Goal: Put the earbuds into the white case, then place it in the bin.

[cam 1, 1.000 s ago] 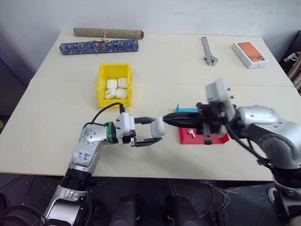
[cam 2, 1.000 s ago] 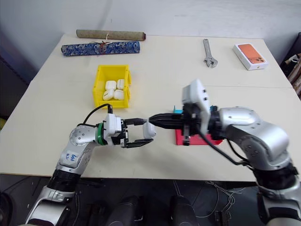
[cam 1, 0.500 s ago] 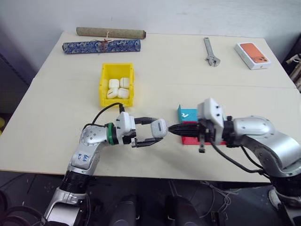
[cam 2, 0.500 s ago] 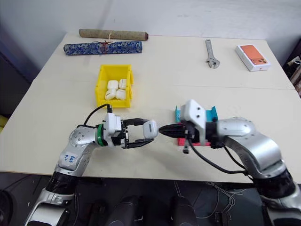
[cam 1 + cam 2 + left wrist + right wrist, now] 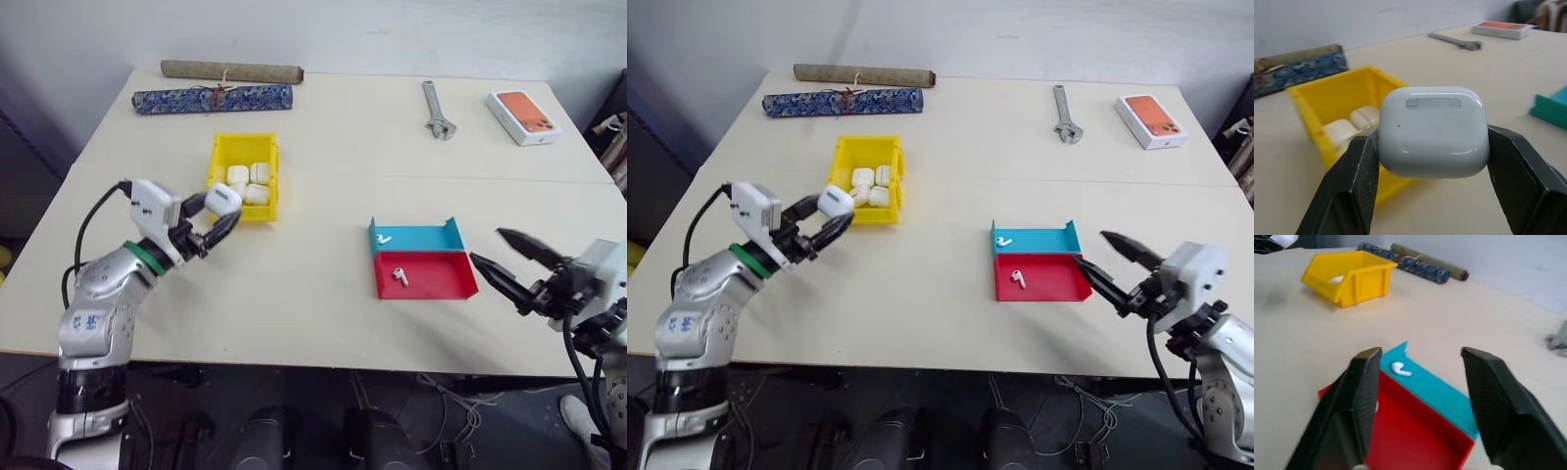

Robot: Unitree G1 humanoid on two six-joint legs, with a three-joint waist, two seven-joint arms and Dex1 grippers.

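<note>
Left gripper (image 5: 217, 215) has its jaws clamped on the white case (image 5: 223, 201), lid shut, held in the air just at the near-left corner of the bin (image 5: 217, 162), not inside it. In the left wrist view the case (image 5: 1432, 131) sits squeezed between the two black fingers (image 5: 1352, 181), hinge plate facing the camera, yellow bin behind it.

Bin stands on the left half of the bench (image 5: 323, 127), upright, with several other white cases (image 5: 247, 183) already lying in it.

Right gripper (image 5: 509, 262) hangs off the near-right part of the bench, jaws spread wide, nothing between them, pointing toward the trays. Well apart from the left gripper.

Two shallow trays sit touching each other right of centre, toward the near edge: blue tray (image 5: 431, 238) farther, red tray (image 5: 441, 279) nearer. One earbud (image 5: 382, 238) lies in the blue tray at its left end, one earbud (image 5: 400, 276) lies in the red tray, left side. Both are outside the held case.

Far edge of the bench, left: a tan roll (image 5: 231, 70) and just in front of it a blue patterned roll (image 5: 212, 99), both lying parallel to the edge. Far right: a wrench (image 5: 436, 108) and, at the far-right corner, a white box with orange top (image 5: 522, 115).
</note>
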